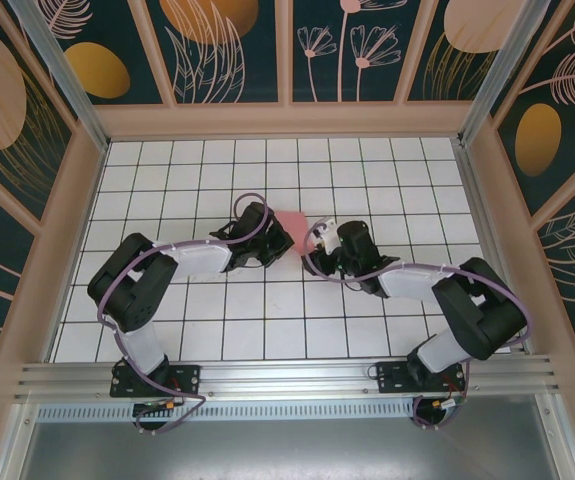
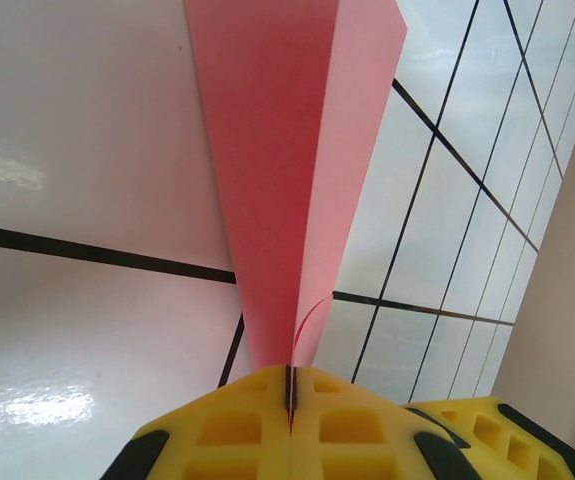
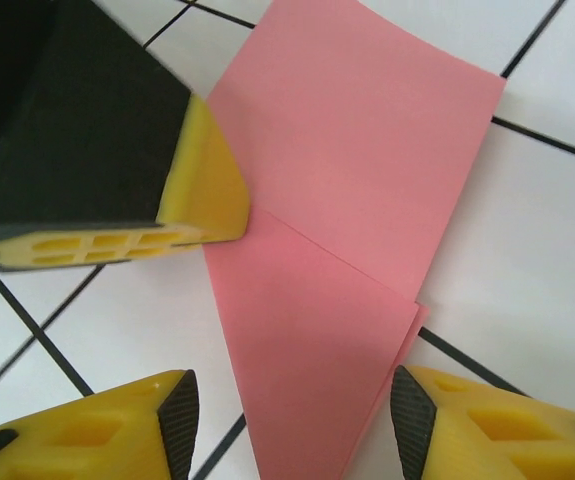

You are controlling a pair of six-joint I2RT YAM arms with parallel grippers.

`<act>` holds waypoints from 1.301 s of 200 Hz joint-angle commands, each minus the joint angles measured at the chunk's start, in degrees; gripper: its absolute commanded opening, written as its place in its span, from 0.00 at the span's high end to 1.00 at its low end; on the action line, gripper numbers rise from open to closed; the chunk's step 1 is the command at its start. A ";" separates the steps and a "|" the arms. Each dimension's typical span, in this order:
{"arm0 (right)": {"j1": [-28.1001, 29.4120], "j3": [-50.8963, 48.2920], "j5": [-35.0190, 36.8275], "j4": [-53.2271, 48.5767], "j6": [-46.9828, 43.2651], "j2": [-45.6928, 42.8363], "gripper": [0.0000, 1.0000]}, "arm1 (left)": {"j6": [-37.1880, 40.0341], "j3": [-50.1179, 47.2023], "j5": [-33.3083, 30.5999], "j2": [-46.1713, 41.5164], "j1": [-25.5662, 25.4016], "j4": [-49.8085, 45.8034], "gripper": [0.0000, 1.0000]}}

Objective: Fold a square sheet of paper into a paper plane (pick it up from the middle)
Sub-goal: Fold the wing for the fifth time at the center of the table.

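Observation:
The pink square sheet of paper (image 1: 292,221) lies mid-table, folded into overlapping layers. In the left wrist view it is a tapering paper plane shape (image 2: 277,170), its narrow end pinched between the yellow fingers of my left gripper (image 2: 289,398), which is shut on it. In the right wrist view a triangular flap lies over the wider part of the sheet (image 3: 367,150). My right gripper (image 3: 295,425) stands open, with one fingertip (image 3: 179,415) on each side of the flap's narrow end. From the top view, my left gripper (image 1: 277,238) and right gripper (image 1: 317,240) meet at the paper.
The left gripper's finger (image 3: 202,190) and black body sit close to the right gripper's fingers, at the paper's left edge. The white gridded table (image 1: 287,330) is ringed by wooden walls (image 1: 77,240). Both arms bend inward from the near edge.

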 commanded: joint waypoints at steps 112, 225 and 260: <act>4.33 -1.01 5.52 14.29 -15.46 8.88 0.67 | -1.66 4.07 1.33 0.59 0.41 -1.77 0.98; 4.63 -2.61 5.73 12.97 -18.53 6.37 0.85 | 3.75 4.06 3.28 1.32 4.29 -5.21 0.69; 4.71 -2.03 5.70 12.64 -18.59 7.19 0.82 | 3.02 2.80 3.80 1.18 4.55 -3.87 0.80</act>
